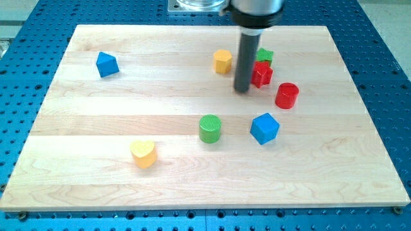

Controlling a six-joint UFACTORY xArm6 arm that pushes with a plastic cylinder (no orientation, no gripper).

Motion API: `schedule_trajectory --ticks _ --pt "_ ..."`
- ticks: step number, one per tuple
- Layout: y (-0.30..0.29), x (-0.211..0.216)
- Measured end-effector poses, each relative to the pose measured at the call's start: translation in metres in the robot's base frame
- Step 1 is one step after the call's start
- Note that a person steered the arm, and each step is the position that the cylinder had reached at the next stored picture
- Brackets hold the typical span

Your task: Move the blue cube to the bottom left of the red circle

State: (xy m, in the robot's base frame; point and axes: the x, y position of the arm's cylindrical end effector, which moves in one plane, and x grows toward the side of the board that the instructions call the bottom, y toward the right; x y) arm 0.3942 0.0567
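The blue cube point(264, 128) sits right of the board's middle. The red circle, a short red cylinder point(286, 95), stands up and to the right of it, a small gap apart. My tip point(242, 89) is on the board above the blue cube and left of the red cylinder, touching neither. It stands close beside a red star-shaped block point(261, 75), on that block's left.
A green block point(265, 55) lies behind the red star. A yellow hexagonal block point(223, 61) is left of the rod. A green cylinder point(209, 128) is left of the blue cube. A yellow heart point(143, 154) is at lower left. A blue triangular block point(106, 64) is at upper left.
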Motion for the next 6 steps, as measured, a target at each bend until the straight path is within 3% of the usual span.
schedule_trajectory --ticks 2,4,5,6 --pt "0.011 0.084" --pt "0.117 0.088" --pt "0.144 0.064" --pt "0.130 0.030"
